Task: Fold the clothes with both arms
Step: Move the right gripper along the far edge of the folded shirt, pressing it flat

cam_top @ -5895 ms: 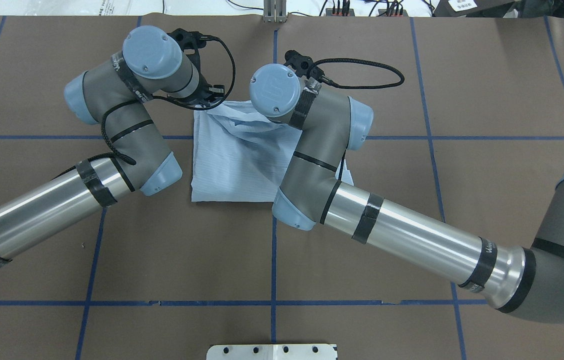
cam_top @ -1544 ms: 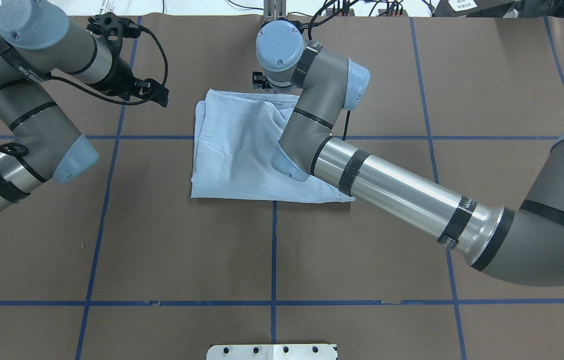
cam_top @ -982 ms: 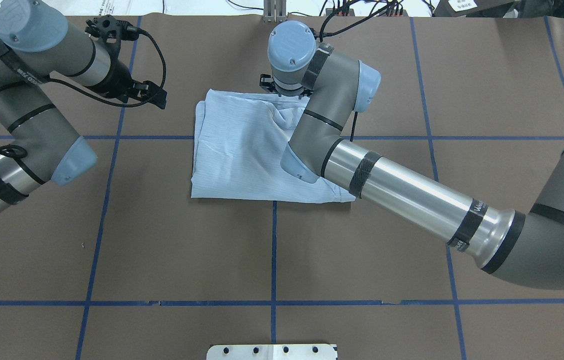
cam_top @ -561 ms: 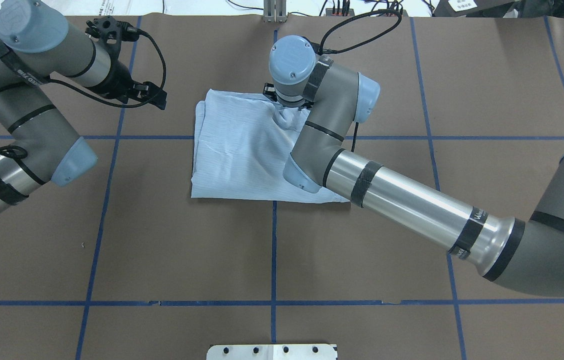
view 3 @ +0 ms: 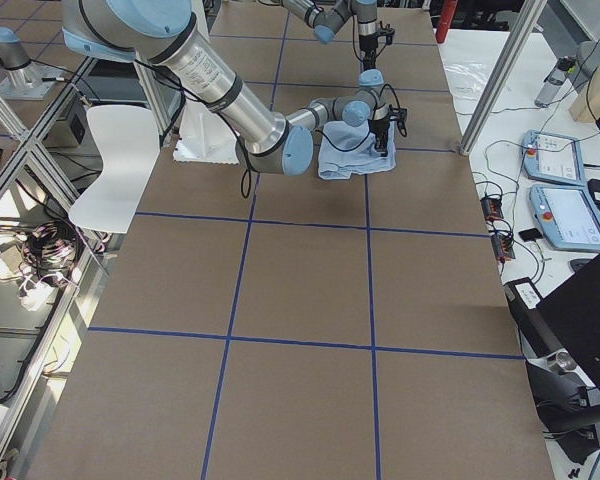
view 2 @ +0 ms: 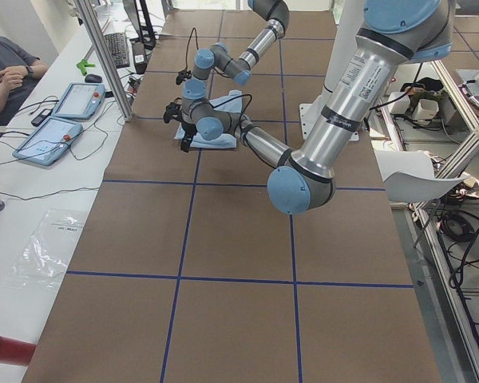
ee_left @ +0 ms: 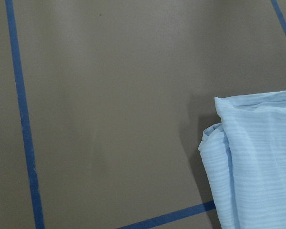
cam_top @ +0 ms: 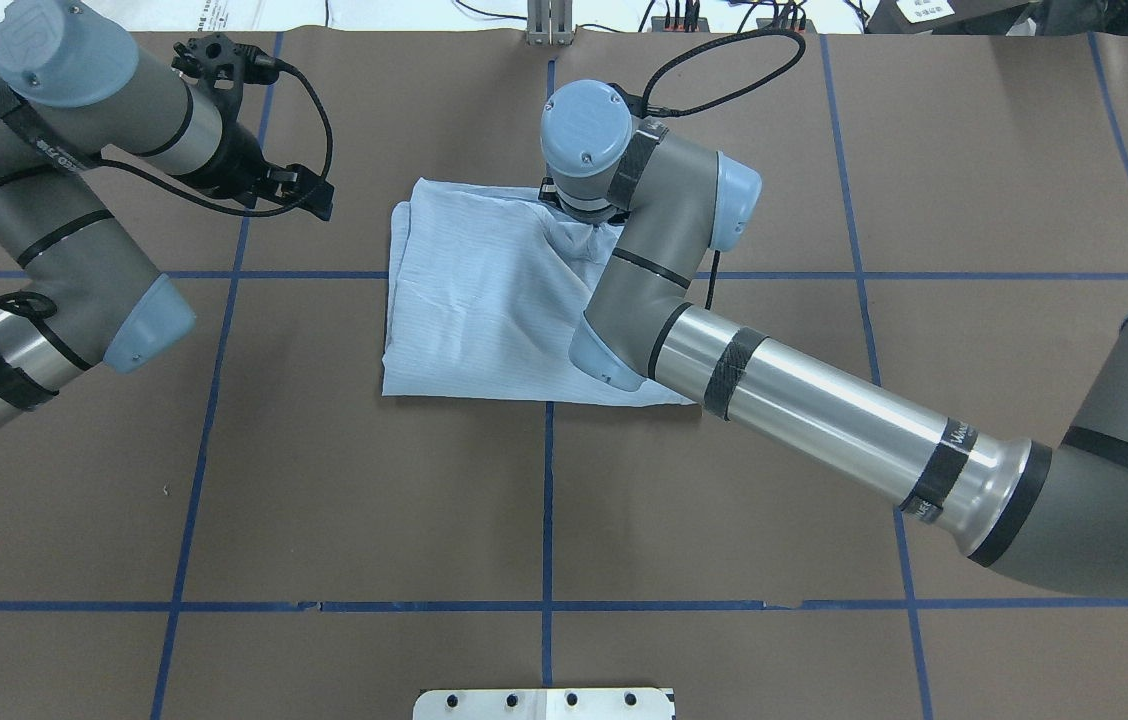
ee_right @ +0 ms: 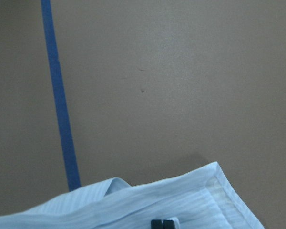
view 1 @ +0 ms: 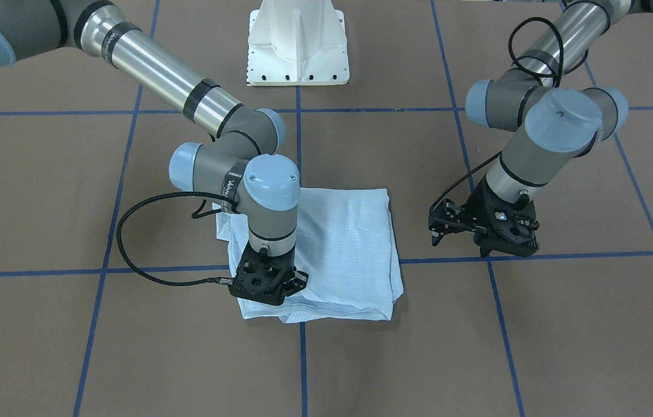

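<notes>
The light blue striped shirt (cam_top: 469, 300) lies folded into a rough rectangle on the brown table; it also shows in the front view (view 1: 349, 249). My right gripper (view 1: 268, 289) stands upright on the shirt's far right corner. Its fingertips (ee_right: 164, 223) are together in the cloth, which bunches under the wrist (cam_top: 579, 225). My left gripper (cam_top: 309, 195) is open and empty, hovering left of the shirt, apart from it; it also shows in the front view (view 1: 439, 227). The left wrist view shows mostly bare table and the shirt's folded corner (ee_left: 252, 157).
The white pedestal base (view 1: 297, 43) stands at the robot's side of the table. Blue tape lines (cam_top: 546, 500) cross the brown paper. An operator (view 2: 12, 72) and tablets (view 2: 60, 132) are beyond the far edge. A white chair (view 3: 115, 160) stands beside the table.
The left arm has let go of the shirt and drawn off to the left, then stayed still. The right gripper has come down onto the shirt's corner, bunching cloth there.
</notes>
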`<state>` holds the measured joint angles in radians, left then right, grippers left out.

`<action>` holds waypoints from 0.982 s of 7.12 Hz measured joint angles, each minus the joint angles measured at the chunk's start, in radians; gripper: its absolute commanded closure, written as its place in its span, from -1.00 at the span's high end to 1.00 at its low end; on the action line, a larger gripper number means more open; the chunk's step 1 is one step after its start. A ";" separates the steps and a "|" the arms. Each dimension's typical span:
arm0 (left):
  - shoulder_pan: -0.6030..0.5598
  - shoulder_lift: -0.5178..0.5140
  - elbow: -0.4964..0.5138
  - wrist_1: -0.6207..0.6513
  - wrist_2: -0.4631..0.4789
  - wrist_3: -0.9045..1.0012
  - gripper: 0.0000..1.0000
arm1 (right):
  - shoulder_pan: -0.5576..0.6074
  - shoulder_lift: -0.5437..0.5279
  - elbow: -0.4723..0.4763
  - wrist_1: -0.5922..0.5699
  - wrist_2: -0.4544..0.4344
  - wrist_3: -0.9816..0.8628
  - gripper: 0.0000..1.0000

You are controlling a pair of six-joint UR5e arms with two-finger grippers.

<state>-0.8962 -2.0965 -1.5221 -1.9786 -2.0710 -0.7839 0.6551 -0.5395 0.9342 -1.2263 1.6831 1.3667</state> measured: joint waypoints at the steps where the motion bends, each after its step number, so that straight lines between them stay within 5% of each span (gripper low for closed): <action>1: 0.000 0.000 0.000 0.000 0.000 0.000 1.00 | 0.001 0.000 0.005 -0.014 0.001 0.000 -1.00; 6: 0.002 0.000 0.003 -0.002 -0.001 0.000 1.00 | 0.029 -0.008 0.062 -0.120 -0.009 -0.019 -1.00; 7: 0.002 0.001 0.003 -0.002 0.000 0.000 1.00 | 0.029 -0.016 0.062 -0.119 -0.026 -0.029 0.51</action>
<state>-0.8944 -2.0956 -1.5187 -1.9803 -2.0713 -0.7839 0.6840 -0.5558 0.9961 -1.3455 1.6575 1.3377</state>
